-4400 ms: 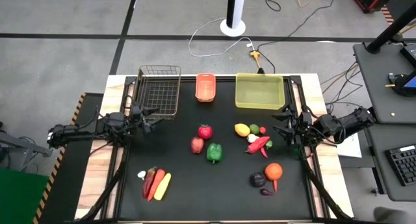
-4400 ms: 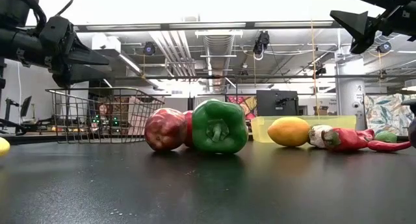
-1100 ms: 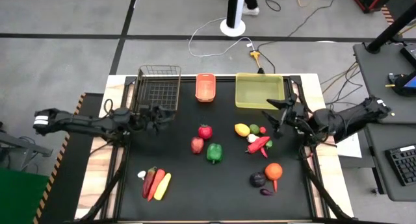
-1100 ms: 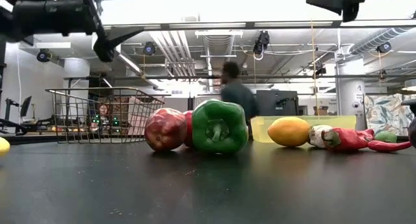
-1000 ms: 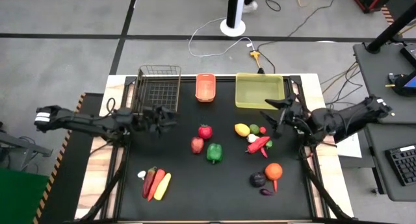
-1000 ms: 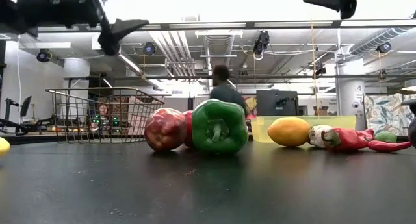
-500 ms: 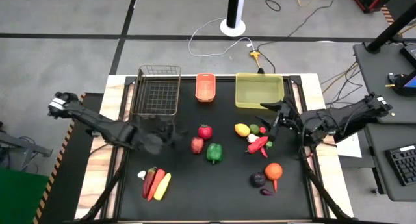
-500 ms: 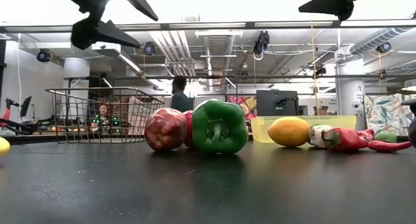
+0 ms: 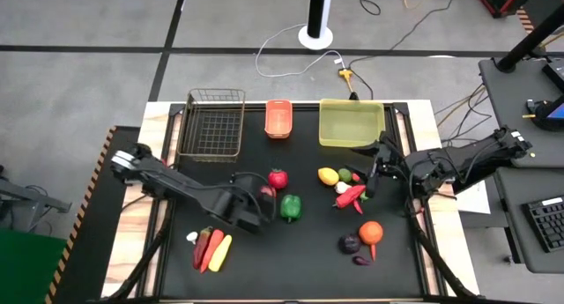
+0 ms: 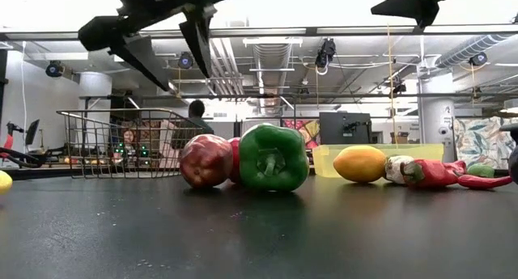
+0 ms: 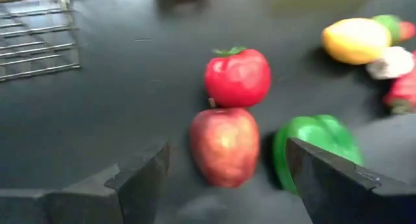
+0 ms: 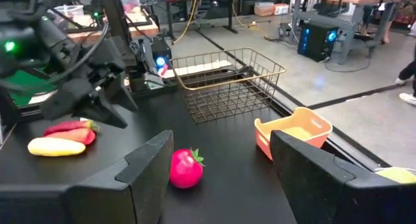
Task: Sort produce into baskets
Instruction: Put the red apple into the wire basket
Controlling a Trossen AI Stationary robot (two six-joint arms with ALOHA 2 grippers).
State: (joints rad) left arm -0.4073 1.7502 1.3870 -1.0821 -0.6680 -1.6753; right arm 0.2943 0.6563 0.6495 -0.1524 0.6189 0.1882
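Three baskets (image 9: 212,123) line the frame's upper edge of the table (image 9: 300,269). Two apples (image 9: 272,188) and pepper (image 9: 291,207) lie centre; chillies (image 9: 207,248) lower left.

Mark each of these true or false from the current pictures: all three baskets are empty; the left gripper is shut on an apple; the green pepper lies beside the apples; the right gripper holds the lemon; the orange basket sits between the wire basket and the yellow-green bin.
1. All three baskets are empty. True: the wire basket, orange basket and yellow-green bin hold nothing.
2. The left gripper is shut on an apple. False: it is open, hovering over the darker apple.
3. The green pepper lies beside the apples. True.
4. The right gripper holds the lemon. False: it is open and empty; the lemon lies on the table.
5. The orange basket sits between the other two. True.
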